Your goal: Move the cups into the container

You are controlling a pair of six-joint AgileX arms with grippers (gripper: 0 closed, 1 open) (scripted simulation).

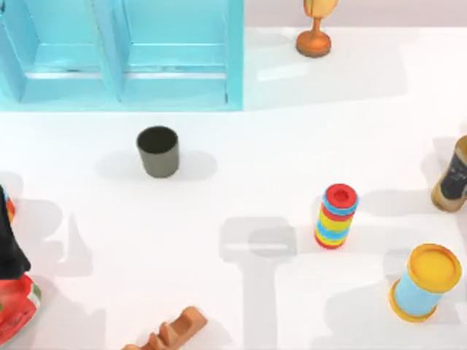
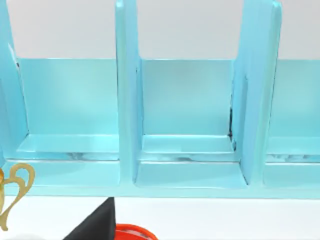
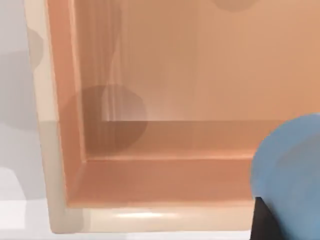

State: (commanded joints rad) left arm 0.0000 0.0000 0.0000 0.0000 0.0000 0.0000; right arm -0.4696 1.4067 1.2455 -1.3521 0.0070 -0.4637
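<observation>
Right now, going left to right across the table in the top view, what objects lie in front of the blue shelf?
Dark olive-grey cup → striped ring stack → yellow-topped light-blue cylinder.

A rendered simulation tabletop: plain white table (image 1: 241, 182) scattered with unrelated props like a striped ring stack (image 1: 336, 216).

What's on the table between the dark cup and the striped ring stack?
Nothing: in the top view, bare white table with only shadows separates the dark cup from the striped ring stack.

Striped ring stack (image 1: 336, 216) beside yellow-topped cylinder (image 1: 425, 282).
</observation>
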